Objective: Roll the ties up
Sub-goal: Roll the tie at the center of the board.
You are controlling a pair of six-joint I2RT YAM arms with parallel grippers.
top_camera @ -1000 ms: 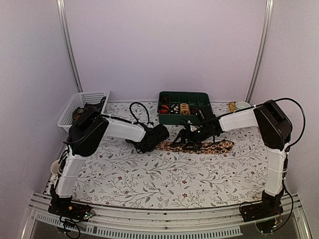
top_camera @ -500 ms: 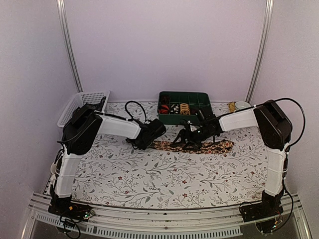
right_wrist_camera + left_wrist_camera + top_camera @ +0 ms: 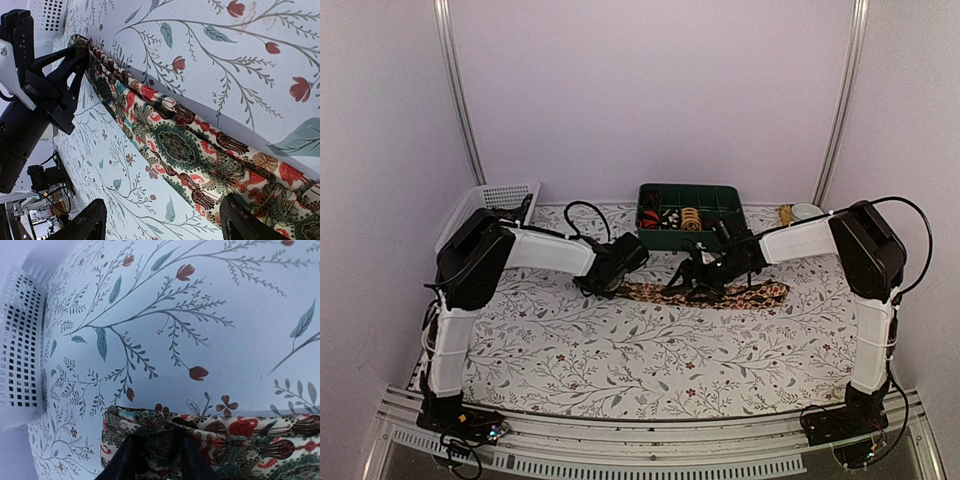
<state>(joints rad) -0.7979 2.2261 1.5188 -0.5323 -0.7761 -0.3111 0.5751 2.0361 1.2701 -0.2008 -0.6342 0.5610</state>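
One patterned tie [image 3: 760, 294], cream and dark with red motifs, lies stretched flat across the back half of the floral tablecloth. My left gripper [image 3: 620, 283] is at its left end. In the left wrist view the folded end of the tie [image 3: 250, 435] is bunched between the dark fingers [image 3: 125, 460], which stand narrowly apart and are opening to let the cloth go. My right gripper [image 3: 705, 285] hovers low over the middle of the tie [image 3: 180, 145]. It is wide open [image 3: 165, 225], one fingertip over bare cloth and the other over the tie's edge, holding nothing.
A green compartment tray [image 3: 692, 238] holding several rolled ties stands just behind the grippers. A white mesh basket [image 3: 485, 215] sits at the back left corner, close to the left arm. Small objects [image 3: 800, 212] lie at the back right.
My left gripper has barely shifted, but its fingers have eased apart a little. The right gripper has stayed in place.
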